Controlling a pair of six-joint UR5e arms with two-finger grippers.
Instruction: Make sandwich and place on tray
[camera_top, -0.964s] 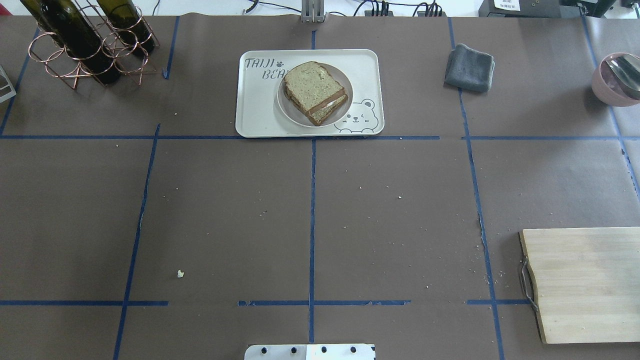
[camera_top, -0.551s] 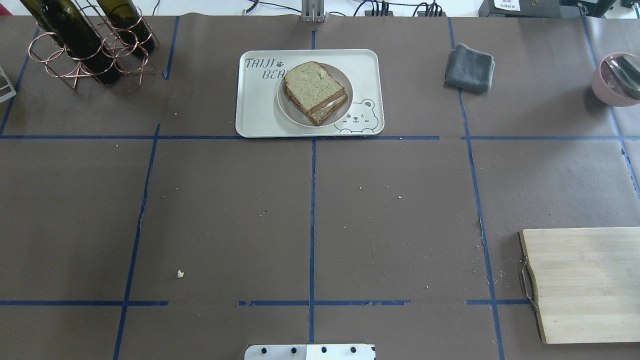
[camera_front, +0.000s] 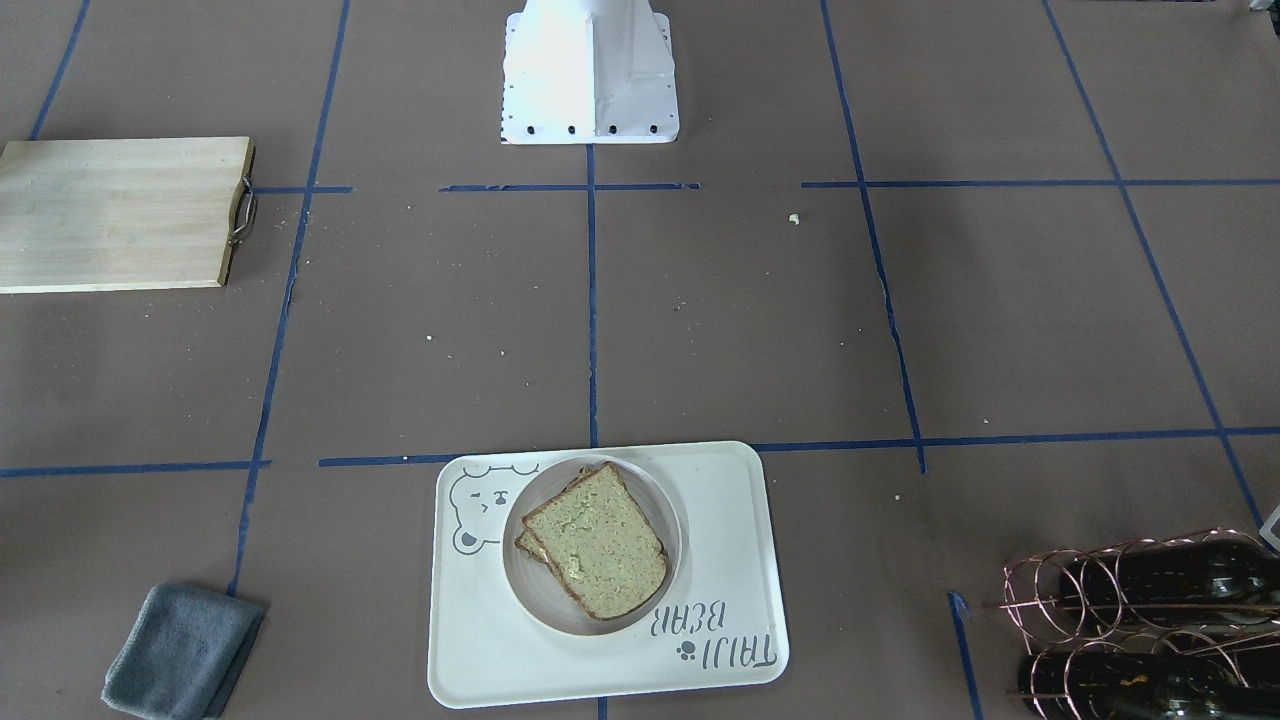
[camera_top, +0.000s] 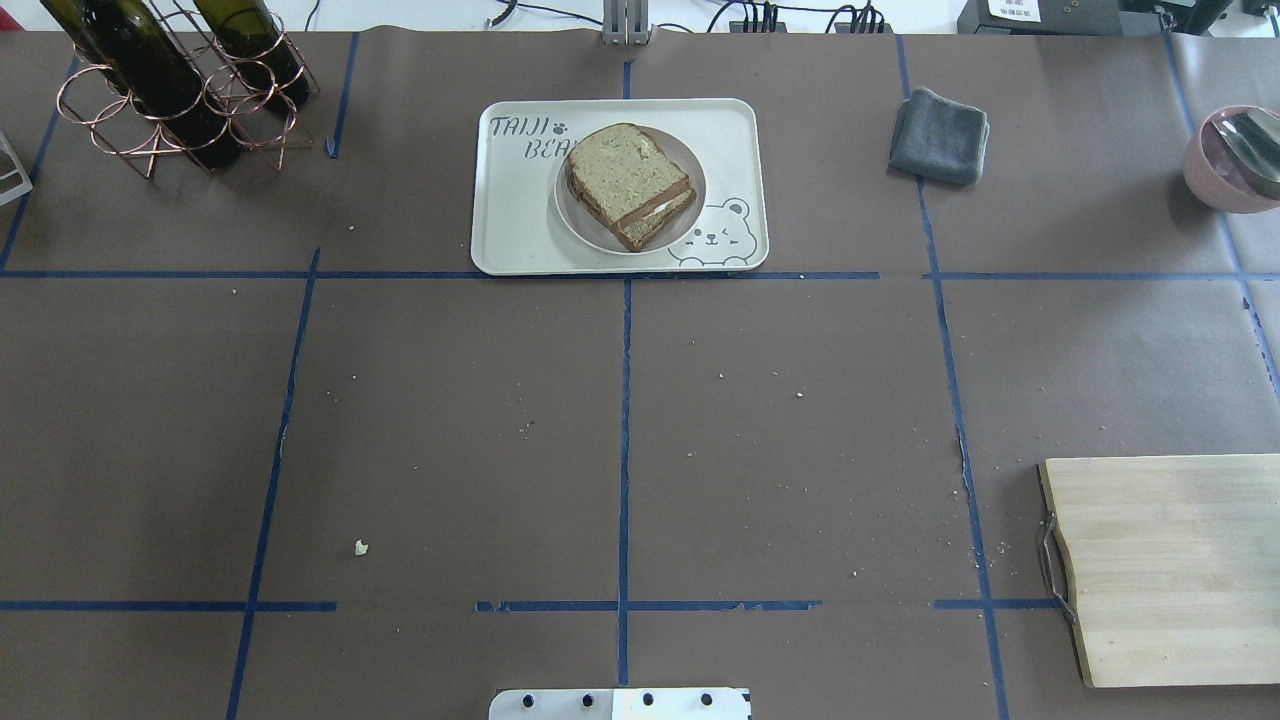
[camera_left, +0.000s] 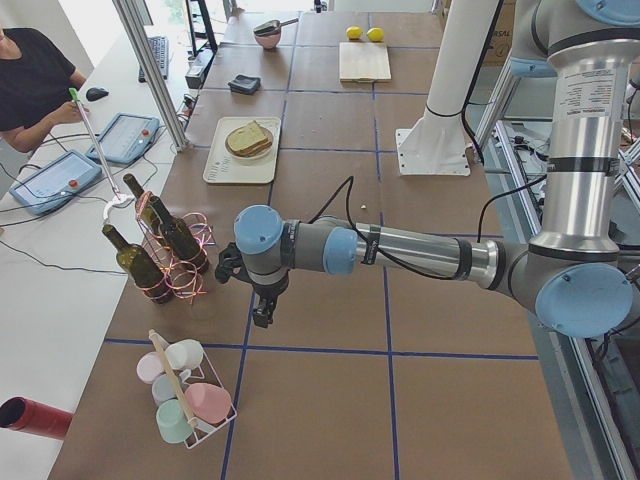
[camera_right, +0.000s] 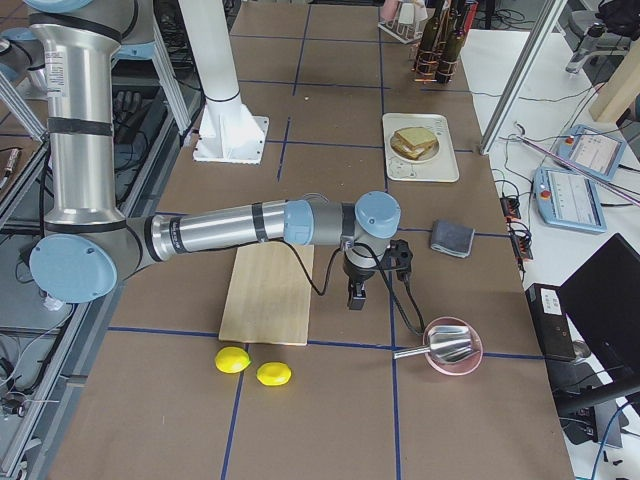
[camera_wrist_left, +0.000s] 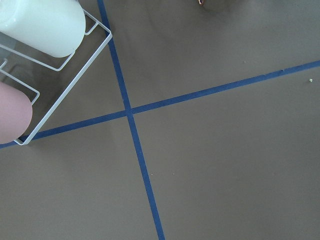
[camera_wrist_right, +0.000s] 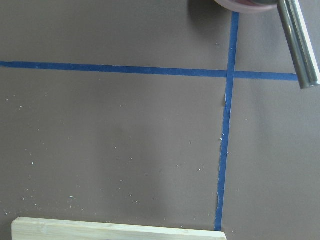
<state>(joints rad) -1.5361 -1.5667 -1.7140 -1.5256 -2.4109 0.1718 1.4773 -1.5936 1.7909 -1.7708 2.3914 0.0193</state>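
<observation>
Cream-white tray (camera_top: 510, 210) carrying the sandwich (camera_top: 628, 175) on its plate (camera_top: 585, 224), far side of the tabletop (camera_top: 450, 400). Left hand (camera_left: 262, 312) and right hand (camera_right: 355, 296) hanging well apart from it; cannot tell how far open.

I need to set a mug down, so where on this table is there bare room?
The widest bare stretch lies between the tray and the robot's base plate, bordered on one side by the cutting board. Narrower gaps sit between tray and bottle rack, and tray and grey cloth. The tray's middle is taken by the plate holding the sandwich.
</observation>
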